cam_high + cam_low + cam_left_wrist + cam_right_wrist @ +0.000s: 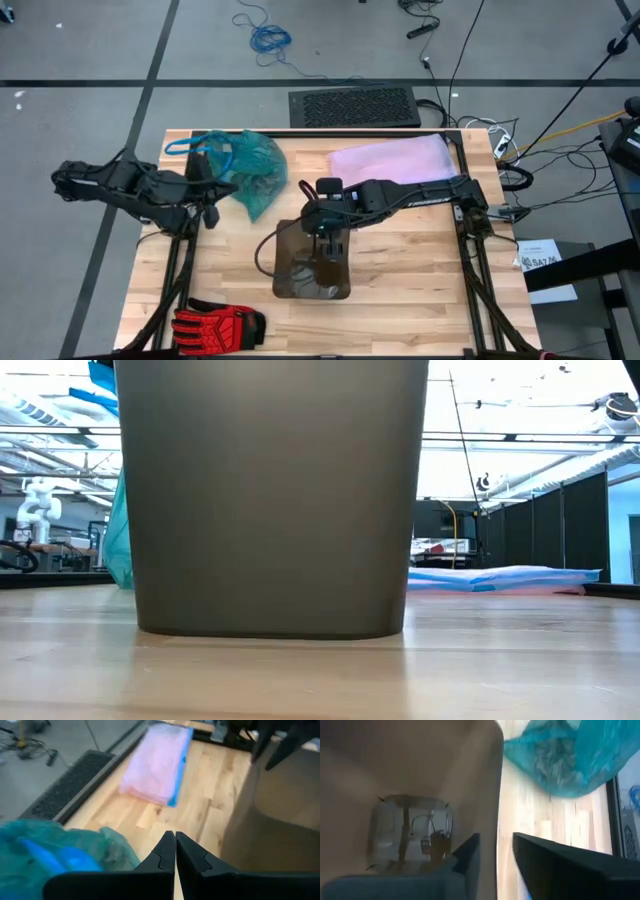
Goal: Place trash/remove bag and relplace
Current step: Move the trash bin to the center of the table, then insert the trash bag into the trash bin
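Wood table (pixel 420 270): teal bag (pixel 245 170) already out, lying beside the pinched-shut left gripper (pixel 212 215). Right gripper (pixel 325 235), part open and empty, straddles the bin (pixel 312 268) rim. Next, I'd guess: fetch the lilac bag (pixel 390 160) behind it.

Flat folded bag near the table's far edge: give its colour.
The flat bag is pale lilac with a blue rim, clearest in the left wrist view.

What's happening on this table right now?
The teal bag, with trash inside, lies out of the bin on the table beside the shut left gripper. The right gripper hovers at the bin's rim, fingers apart. A folded lilac bag waits behind.
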{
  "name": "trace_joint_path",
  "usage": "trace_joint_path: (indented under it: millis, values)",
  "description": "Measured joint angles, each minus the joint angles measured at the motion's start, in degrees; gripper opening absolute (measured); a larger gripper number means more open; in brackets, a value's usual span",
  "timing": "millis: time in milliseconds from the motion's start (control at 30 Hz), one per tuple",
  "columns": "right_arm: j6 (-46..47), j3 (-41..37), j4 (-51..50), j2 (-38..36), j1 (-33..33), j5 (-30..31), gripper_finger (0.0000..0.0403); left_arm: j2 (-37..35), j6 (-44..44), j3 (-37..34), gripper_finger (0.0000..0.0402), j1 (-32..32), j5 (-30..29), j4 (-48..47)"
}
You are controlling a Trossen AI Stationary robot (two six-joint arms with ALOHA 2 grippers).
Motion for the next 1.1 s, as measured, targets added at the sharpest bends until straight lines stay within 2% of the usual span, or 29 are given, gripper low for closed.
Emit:
trace_joint_path:
  millis: [167,300,433,533,633,733,900,1000,1100]
  values:
    - [-3.64,2.47,0.50,-0.11,0.02,-0.09,0.0183,1.88,0.06,0.00,0.0015,0.01,0.88,-0.03]
    - [-5.19,8.13,-3.69,-0.25,-0.03,0.03,0.0214,2.68,0.71,0.00,0.0003,-0.01,-2.10,0.02]
    - [-6.37,8.07,-8.07,-3.54,-1.00,5.68,0.0217,2.75,2.09,0.00,0.0003,0.01,-8.47,0.97]
    - [-4.97,8.07,-13.14,-6.66,-2.96,8.30,0.0209,2.66,5.71,0.00,0.0002,0.01,-11.92,5.44]
    - [-3.05,8.07,-17.24,-9.67,-5.68,8.73,0.0202,0.86,9.77,-1.49,0.0002,0.00,-11.91,13.11]
    - [-2.59,7.30,-20.07,-12.35,-8.65,8.74,0.0195,-1.74,14.77,-6.81,0.0001,0.31,-7.09,23.30]
    - [-3.64,-3.29,-17.17,-19.27,-13.05,4.72,0.0182,-4.91,18.09,-17.34,0.0001,2.97,-0.65,37.16]
    - [-4.12,-16.80,-8.79,-25.84,-14.97,1.33,0.0172,-5.43,18.04,-21.67,0.0001,4.61,1.47,41.53]
    - [-4.46,-34.00,3.36,-33.49,-16.14,-1.70,0.0161,-5.44,17.50,-23.87,0.0000,6.16,2.50,43.99]
